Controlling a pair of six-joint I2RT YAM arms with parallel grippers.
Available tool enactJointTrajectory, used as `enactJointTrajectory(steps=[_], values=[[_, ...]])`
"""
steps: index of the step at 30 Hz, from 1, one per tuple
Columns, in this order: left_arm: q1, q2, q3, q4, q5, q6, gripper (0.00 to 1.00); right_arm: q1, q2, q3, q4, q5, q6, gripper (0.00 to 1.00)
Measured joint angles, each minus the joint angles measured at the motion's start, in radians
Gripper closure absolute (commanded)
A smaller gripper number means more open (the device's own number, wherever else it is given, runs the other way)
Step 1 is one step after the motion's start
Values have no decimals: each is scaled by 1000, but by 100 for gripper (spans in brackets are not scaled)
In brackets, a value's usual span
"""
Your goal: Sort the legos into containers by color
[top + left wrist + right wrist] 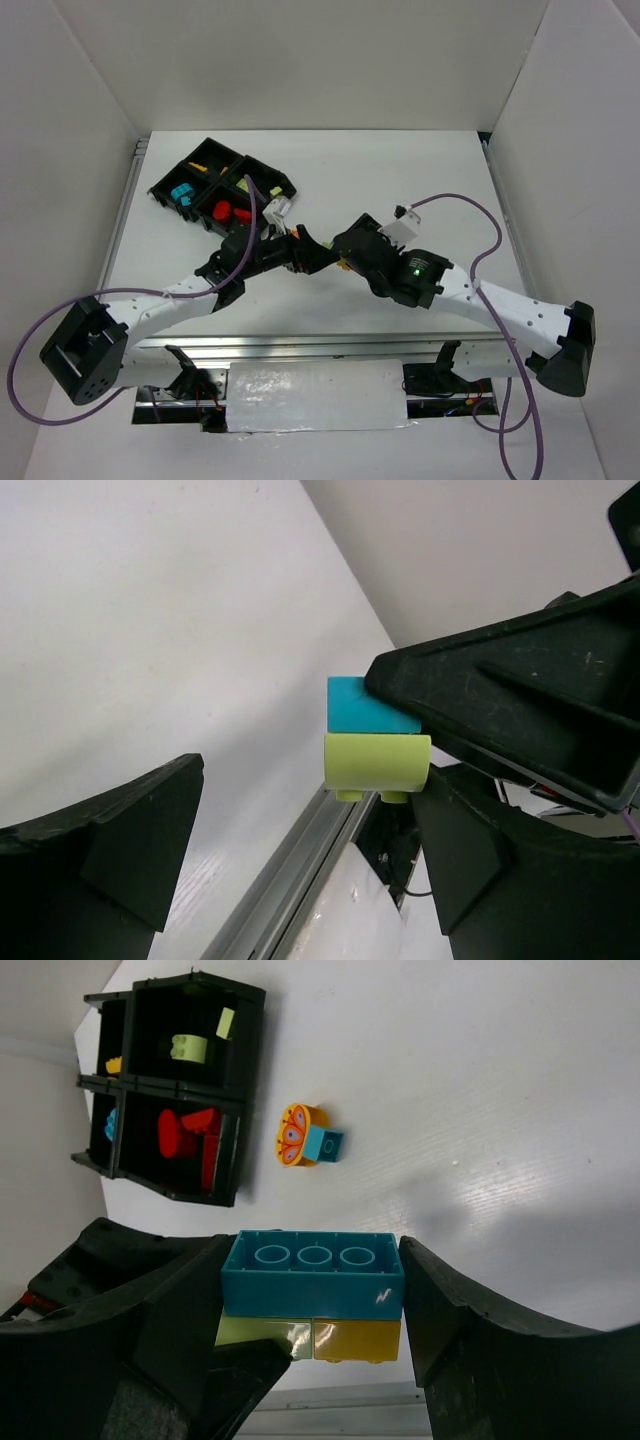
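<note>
The black tray (265, 170) sits corner-on in the upper left of the top view, close to the left edge of the white table (420, 170). The right half and the far strip of the tabletop lie bare, so the widest free room is at the right of the frame. White walls (320, 60) close in the left, far and right sides, and a metal rail (330, 345) runs along the near edge. In the tray, yellow pieces (200, 165) fill the top square, a teal brick (182, 192) the left one, red bricks (232, 212) the bottom one, and pale green pieces (190, 1048) the right one. A loose piece (310, 1140), an orange patterned disc joined to a small teal block, lies on the table just beside the tray's red square. Both arms reach inward and meet nose to nose at the centre of the top view, just below and to the right of the tray. The right pincer (315, 1260) is clamped on a brick stack (315, 1290): a long teal brick with one pale green and one yellow brick under it, held above the table. The left pincer (315, 780) faces it with its fingers (130, 850) spread wide apart, the teal and green end of the stack showing between them. Whether they touch it cannot be told.
</note>
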Motion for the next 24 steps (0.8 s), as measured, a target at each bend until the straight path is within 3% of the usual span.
enactJointTrajectory(steps=[5,8,11,12,13,16,17,19,20,23,24], values=[[-12,17,10,47,-14,-16,5,22,-25,-11,11,5,5,100],[-13,26,10,63,-12,-19,11,31,-18,-11,18,14,9,100],[-14,33,11,68,-4,-23,33,32,3,-10,20,27,17,100],[-15,35,12,69,-1,-24,51,32,11,-10,21,30,18,100],[-18,36,14,73,11,-30,58,32,16,-10,22,31,17,100],[-24,37,24,76,15,-37,79,33,18,-10,28,37,8,88],[-24,36,26,76,14,-36,92,33,14,-11,35,37,0,80],[-24,36,26,80,14,-35,100,32,-2,-24,57,35,-28,53],[-25,36,26,80,16,-33,100,32,-13,-37,71,32,-39,30],[-29,36,26,74,19,-16,100,33,-51,-76,114,11,-61,4],[-29,36,26,69,13,-14,100,35,-61,-77,121,0,-66,0]])
